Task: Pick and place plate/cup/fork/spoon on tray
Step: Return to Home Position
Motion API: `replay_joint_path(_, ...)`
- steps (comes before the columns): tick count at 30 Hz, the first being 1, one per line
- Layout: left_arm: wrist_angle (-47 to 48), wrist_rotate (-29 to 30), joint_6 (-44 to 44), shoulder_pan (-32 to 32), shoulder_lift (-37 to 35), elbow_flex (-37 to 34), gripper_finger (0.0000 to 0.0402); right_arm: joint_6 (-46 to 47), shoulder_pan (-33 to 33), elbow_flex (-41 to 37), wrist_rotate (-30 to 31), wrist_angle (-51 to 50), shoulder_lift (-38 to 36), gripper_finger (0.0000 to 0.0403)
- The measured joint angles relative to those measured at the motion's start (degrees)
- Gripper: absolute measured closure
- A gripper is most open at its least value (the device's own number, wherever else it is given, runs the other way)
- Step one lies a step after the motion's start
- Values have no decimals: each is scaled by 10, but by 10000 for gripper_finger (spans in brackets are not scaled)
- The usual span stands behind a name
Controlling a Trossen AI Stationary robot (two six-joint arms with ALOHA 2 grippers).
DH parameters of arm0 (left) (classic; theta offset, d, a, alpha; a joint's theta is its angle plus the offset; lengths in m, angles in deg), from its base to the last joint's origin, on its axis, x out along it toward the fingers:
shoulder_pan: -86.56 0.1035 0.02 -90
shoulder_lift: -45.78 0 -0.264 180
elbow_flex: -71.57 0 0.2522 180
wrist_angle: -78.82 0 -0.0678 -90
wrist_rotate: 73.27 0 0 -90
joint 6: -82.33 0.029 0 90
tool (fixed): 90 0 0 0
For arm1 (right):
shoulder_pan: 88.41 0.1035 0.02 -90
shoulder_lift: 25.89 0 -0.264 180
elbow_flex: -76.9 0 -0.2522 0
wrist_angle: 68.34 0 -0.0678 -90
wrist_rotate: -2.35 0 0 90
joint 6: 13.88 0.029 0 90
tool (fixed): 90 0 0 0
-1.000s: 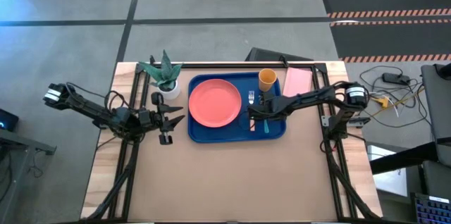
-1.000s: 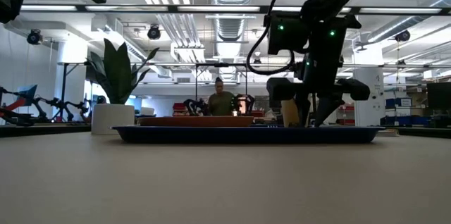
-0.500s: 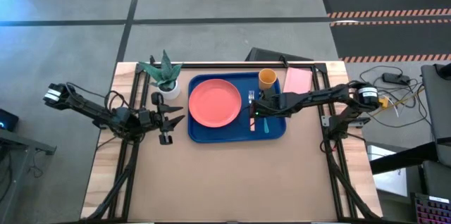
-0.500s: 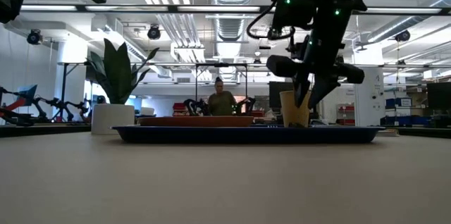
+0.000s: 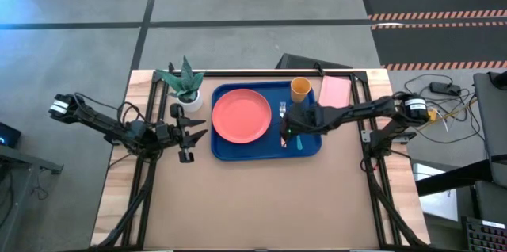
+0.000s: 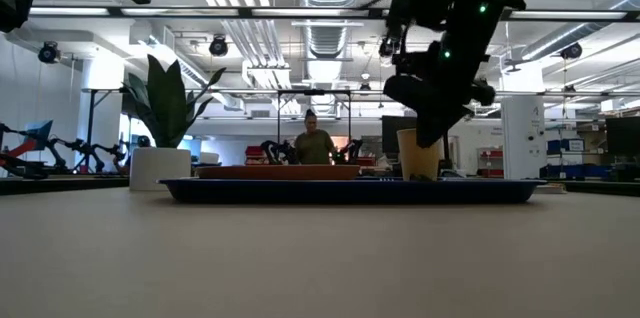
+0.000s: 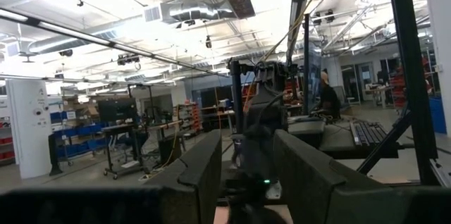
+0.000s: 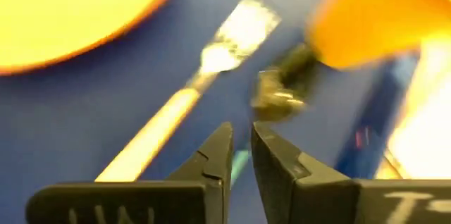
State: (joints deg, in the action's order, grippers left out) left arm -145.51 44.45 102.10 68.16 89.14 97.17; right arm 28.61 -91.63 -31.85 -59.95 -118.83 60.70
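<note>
The blue tray [image 5: 265, 150] lies at the table's far middle. On it rest the coral-pink plate [image 5: 240, 116], the orange-yellow cup [image 5: 300, 88], the fork [image 5: 283, 112] and the teal-handled spoon [image 5: 299, 143]. My right gripper [image 5: 290, 129] hovers shut and empty above the fork and spoon; its wrist view shows the fork [image 8: 211, 62], the spoon's bowl [image 8: 276, 97] and the cup [image 8: 373, 20] below the gripper [image 8: 241, 143]. My left gripper [image 5: 195, 129] waits open, left of the tray.
A white pot with a green plant [image 5: 184, 85] stands at the far left beside the tray. A pink rectangular pad [image 5: 334, 91] lies right of the cup. A person [image 6: 312, 143] sits in the room beyond the table. Bare tabletop spreads toward the near edge.
My right gripper has risen from the tray floor beside the cup. Its fingers, spread a second ago in the low view, have come together. The fork and spoon stay lying on the tray.
</note>
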Motion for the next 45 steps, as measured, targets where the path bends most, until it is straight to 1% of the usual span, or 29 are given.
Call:
replay_joint_path(3, 0, 0, 0, 0, 1, 0, 288, -117, 45, -5, -4, 70, 0, 361)
replay_joint_path(4, 1, 0, 0, 0, 2, 0, 288, -146, 58, -6, -15, 98, -3, 361)
replay_joint_path(9, 7, 1, 0, 0, 1, -1, 288, -295, 100, -30, -107, 264, -47, 362)
replay_joint_path(12, 15, 1, -7, 0, 1, -1, 288, -349, 108, -61, -173, 327, -86, 362)
replay_joint_path(16, 17, 2, -15, 0, 0, -2, 288, -389, 105, -125, -226, 416, -148, 362)
replay_joint_path(20, 60, 1, -16, 0, 0, -2, 288, -401, 98, -202, -295, 490, -214, 362)
replay_joint_path(23, 92, -13, -20, 0, -2, -2, 289, -395, 95, -251, -312, 522, -263, 362)
replay_joint_path(25, 131, -49, -29, 0, -4, 7, 296, -393, 96, -279, -319, 529, -294, 362)
replay_joint_path(27, 170, -109, -32, 0, -7, 19, 310, -393, 96, -307, -321, 534, -326, 363)
replay_joint_path(29, 212, -172, -32, 0, -11, 29, 333, -393, 95, -330, -323, 543, -358, 364)
replay_joint_path(31, 254, -211, -33, -1, -16, 36, 365, -393, 96, -352, -327, 555, -390, 364)
replay_joint_path(33, 290, -233, -37, 0, -28, 36, 391, -396, 96, -372, -328, 559, -420, 365)
replay_joint_path(35, 316, -244, -45, 0, -43, 35, 395, -396, 96, -392, -327, 558, -450, 365)
replay_joint_path(38, 345, -244, -56, 0, -68, 27, 400, -396, 96, -421, -327, 559, -496, 365)
replay_joint_path(39, 350, -244, -59, 0, -76, 25, 400, -396, 96, -430, -327, 559, -510, 365)
replay_joint_path(41, 331, -244, -58, 1, -87, 16, 400, -399, 96, -447, -327, 560, -538, 365)
replay_joint_path(45, 235, -246, -36, 12, -87, -19, 401, -411, 96, -475, -327, 568, -589, 365)
